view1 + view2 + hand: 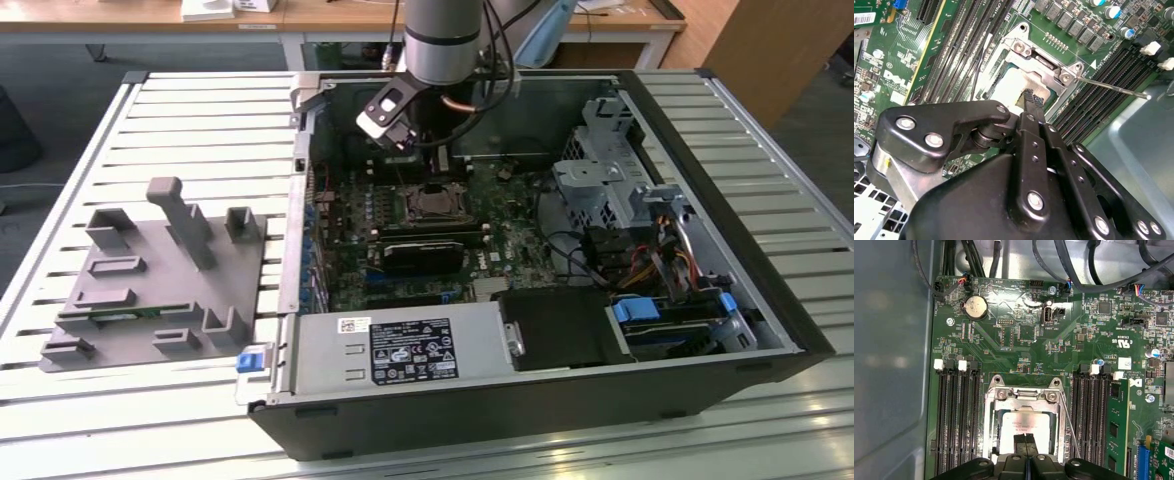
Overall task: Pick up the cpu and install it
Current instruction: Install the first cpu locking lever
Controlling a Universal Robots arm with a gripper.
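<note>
- Looks like the seating step: chip (1022, 424) lying flat inside socket frame (999, 395).
- Pincer (1025, 438) poised just above, fingers pressed together, gripping nothing.
- Calls for level, square seating.

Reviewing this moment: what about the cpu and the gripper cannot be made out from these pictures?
1. First wrist view: the gripper covers one edge of the cpu, so whether they touch is unclear.
2. Second wrist view: the gripper hides the near part of the cpu.
3. Exterior view: the socket is too small to show whether the cpu sits fully in it.
</note>
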